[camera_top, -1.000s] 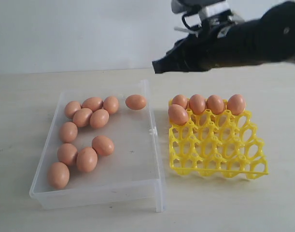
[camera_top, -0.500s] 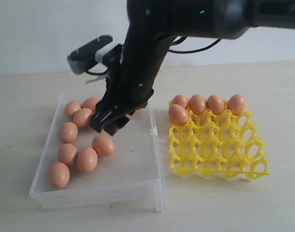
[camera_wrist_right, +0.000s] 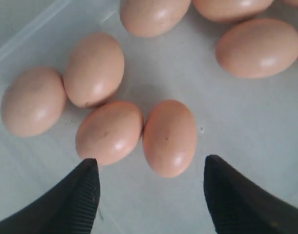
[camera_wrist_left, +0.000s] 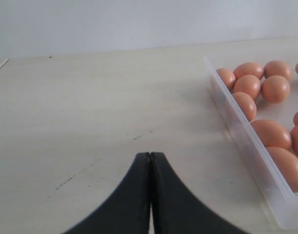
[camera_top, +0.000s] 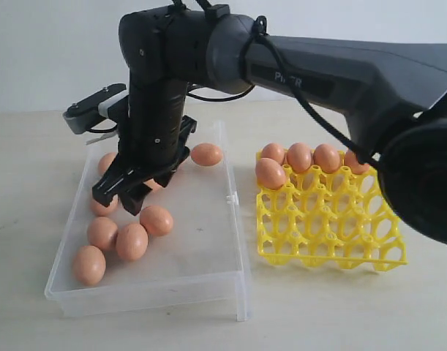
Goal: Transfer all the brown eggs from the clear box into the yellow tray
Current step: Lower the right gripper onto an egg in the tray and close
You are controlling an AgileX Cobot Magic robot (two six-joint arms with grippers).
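Several brown eggs (camera_top: pixel 156 219) lie in the clear box (camera_top: pixel 236 241); one egg (camera_top: pixel 206 154) sits alone at its far side. Several more eggs (camera_top: pixel 299 157) fill the back of the yellow tray (camera_top: pixel 333 234), right of the box. My right arm reaches across the middle. Its gripper (camera_top: pixel 117 196) hangs open over the eggs on the box's left side and hides some of them. In the right wrist view the gripper (camera_wrist_right: pixel 151 163) is open just above two eggs lying side by side (camera_wrist_right: pixel 169 138), holding nothing. My left gripper (camera_wrist_left: pixel 150 155) is shut and empty over bare table, beside the box wall (camera_wrist_left: pixel 246 146).
The right arm's dark links (camera_top: pixel 333 73) span above the tray and the box's far edge. A clip tab (camera_top: pixel 231 198) sticks out from the box wall facing the tray. The tray's front rows of cups (camera_top: pixel 333 245) hold nothing.
My right arm has swung from above the tray's back edge leftward and down into the clear box. Its open gripper is now low over the left-hand eggs. No egg has moved.
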